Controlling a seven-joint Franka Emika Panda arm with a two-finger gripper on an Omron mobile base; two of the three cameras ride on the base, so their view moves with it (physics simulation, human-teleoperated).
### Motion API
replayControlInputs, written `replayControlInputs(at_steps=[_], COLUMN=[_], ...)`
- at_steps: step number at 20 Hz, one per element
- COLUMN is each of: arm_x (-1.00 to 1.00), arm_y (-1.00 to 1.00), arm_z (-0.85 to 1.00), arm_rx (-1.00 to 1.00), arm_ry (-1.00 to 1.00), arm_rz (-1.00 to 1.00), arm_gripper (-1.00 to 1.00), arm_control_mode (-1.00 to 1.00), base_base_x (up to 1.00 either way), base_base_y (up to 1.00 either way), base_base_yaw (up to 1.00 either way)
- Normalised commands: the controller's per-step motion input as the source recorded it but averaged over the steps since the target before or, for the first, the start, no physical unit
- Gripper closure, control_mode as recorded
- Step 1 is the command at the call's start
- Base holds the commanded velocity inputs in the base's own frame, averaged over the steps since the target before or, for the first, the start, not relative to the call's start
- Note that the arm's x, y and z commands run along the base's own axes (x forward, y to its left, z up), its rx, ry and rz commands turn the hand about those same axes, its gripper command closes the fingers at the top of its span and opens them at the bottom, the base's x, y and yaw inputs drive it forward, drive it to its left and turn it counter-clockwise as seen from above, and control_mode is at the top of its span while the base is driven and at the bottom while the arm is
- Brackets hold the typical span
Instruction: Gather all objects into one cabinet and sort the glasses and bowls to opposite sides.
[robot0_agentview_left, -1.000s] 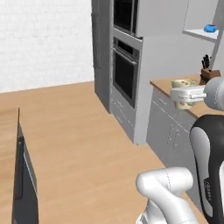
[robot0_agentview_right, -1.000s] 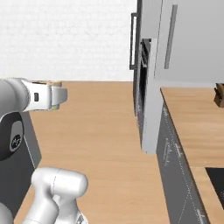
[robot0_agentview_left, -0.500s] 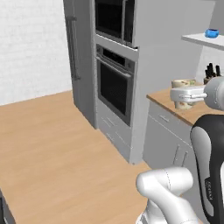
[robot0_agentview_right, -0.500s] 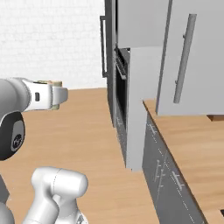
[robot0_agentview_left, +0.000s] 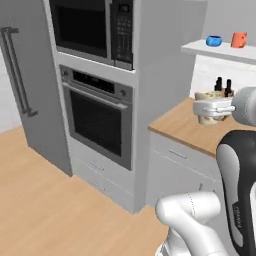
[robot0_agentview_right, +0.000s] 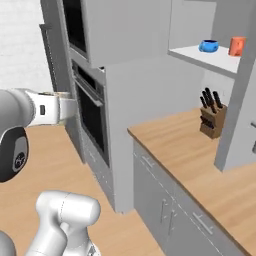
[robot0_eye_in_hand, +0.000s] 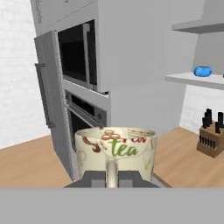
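We find the beige mug (robot0_eye_in_hand: 115, 151) carried in the gripper (robot0_eye_in_hand: 112, 178), held out in the air in front of the oven column, well apart from the open shelf (robot0_agentview_right: 210, 56) it is bound for. We judge it a stiff, light, breakable piece with a smooth glaze, likely to slip if tilted; the handle is the sound place to grip, and that is where it is taken. In the hand view the two dark fingers (robot0_eye_in_hand: 93, 178) stand close together, clamped on either side of the upright handle, the printed wall of the mug rising just beyond them. In the left base view the mug sits upright against the hand, over the counter edge. On the shelf we note the blue bowl (robot0_agentview_right: 208, 46) and, beside it but not touching, the orange mug (robot0_agentview_right: 236, 46). A knife block (robot0_agentview_right: 212, 120) stands on the counter (robot0_agentview_right: 200, 165) below.
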Motion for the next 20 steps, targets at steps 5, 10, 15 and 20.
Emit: replayControlInputs(at_steps=[5,10,15,20], arm_x=[0.00,0.00,0.00,0.00], arm_y=[0.00,0.00,0.00,0.00], arm_z=[0.00,0.00,0.00,0.00], arm_rx=[0.00,0.00,0.00,0.00], arm_ry=[0.00,0.00,0.00,0.00], arm_rz=[0.00,0.00,0.00,0.00], arm_gripper=[1.00,1.00,1.00,1.00], arm_control_mode=[1.00,1.00,1.00,1.00], base_base_x=[0.71,0.73,0.70,0.23], base_base_y=[0.00,0.01,0.06,0.27], base_base_yaw=[-0.61,-0.61,-0.58,-0.56])
